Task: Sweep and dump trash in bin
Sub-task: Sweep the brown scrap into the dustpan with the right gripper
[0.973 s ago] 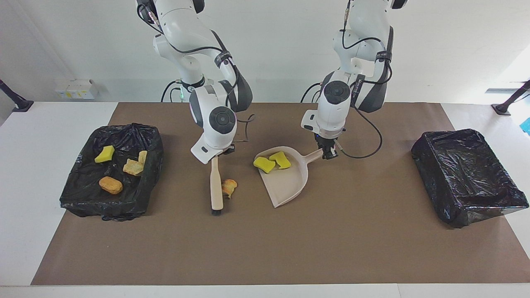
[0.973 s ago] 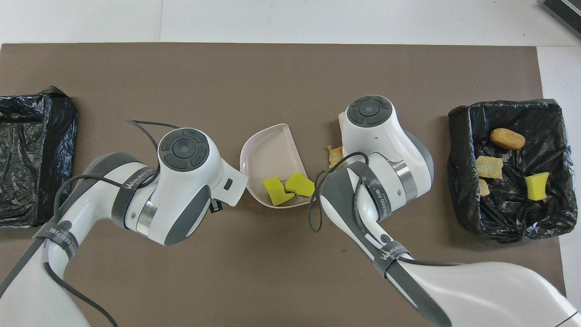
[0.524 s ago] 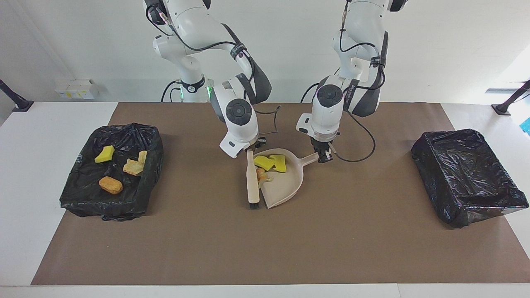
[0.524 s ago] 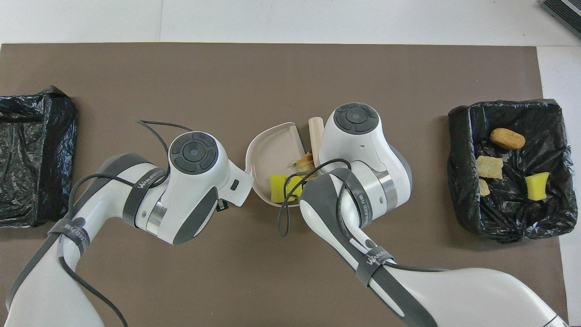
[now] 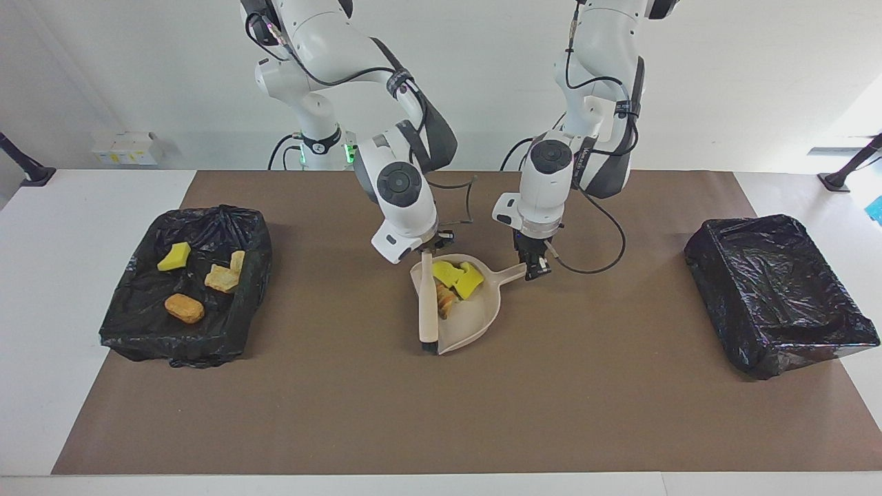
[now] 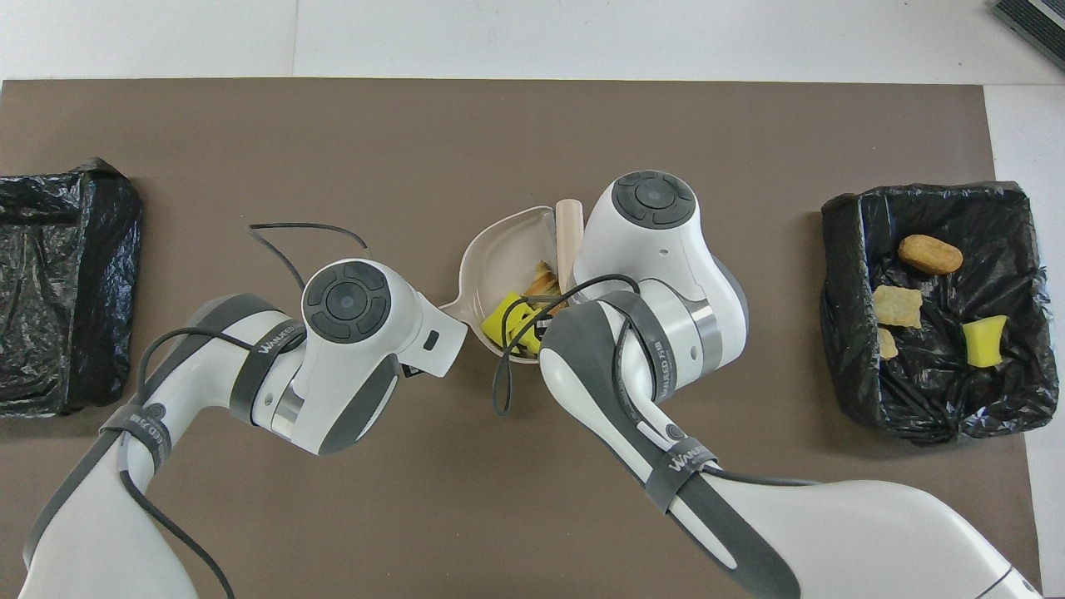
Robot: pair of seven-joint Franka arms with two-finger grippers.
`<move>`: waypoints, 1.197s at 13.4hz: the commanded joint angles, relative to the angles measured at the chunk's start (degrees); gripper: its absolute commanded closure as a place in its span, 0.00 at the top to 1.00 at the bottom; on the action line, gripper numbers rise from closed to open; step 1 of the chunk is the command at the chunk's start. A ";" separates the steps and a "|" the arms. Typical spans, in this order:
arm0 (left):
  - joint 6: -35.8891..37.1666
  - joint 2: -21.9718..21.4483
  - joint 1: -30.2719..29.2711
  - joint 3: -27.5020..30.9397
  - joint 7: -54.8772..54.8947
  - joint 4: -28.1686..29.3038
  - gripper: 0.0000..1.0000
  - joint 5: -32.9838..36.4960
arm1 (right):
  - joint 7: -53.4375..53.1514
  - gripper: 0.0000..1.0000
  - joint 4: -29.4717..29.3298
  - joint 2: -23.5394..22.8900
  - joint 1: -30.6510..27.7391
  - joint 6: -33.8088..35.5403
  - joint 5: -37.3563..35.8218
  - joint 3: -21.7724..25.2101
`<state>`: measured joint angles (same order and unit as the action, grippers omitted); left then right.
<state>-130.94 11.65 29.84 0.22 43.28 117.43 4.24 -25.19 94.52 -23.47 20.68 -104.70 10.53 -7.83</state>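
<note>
Mid-table, my right gripper [image 5: 428, 253] clamps the brush [image 5: 428, 303] against the dustpan [image 5: 475, 318]; my left gripper [image 5: 536, 267] grips its handle (trash [image 5: 455, 279] sits inside).

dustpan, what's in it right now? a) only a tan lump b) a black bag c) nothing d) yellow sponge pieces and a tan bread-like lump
d: the dustpan holds yellow sponge pieces and a tan bread-like lump beside the brush.
</note>
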 commanded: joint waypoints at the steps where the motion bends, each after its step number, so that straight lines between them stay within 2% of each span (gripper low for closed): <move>1: -2.12 -0.40 -0.12 0.40 1.01 1.31 0.00 0.68 | -1.00 0.00 -3.63 -1.05 -0.81 3.79 -1.21 -0.34; 7: -0.20 -0.31 -2.15 0.48 5.58 0.26 0.00 0.06 | 1.28 0.00 -8.65 1.57 -3.53 15.56 -7.18 0.97; 10: 6.29 -0.31 -4.43 0.48 10.58 -3.86 0.00 -1.68 | 3.05 0.00 -7.51 4.30 -3.98 20.75 -7.90 0.63; 13: 11.75 -0.22 -7.42 0.48 14.11 -8.52 0.00 -3.27 | -3.17 0.00 -1.29 8.77 0.84 20.51 -6.75 0.27; 16: 16.94 -0.40 -11.02 0.48 19.63 -12.57 0.00 -6.16 | -10.63 0.00 5.04 13.08 5.76 16.13 0.44 -0.52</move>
<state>-117.42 11.39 20.83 1.08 58.97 107.66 0.58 -31.62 92.74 -15.41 24.40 -84.65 7.80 -8.01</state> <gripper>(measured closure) 0.665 0.736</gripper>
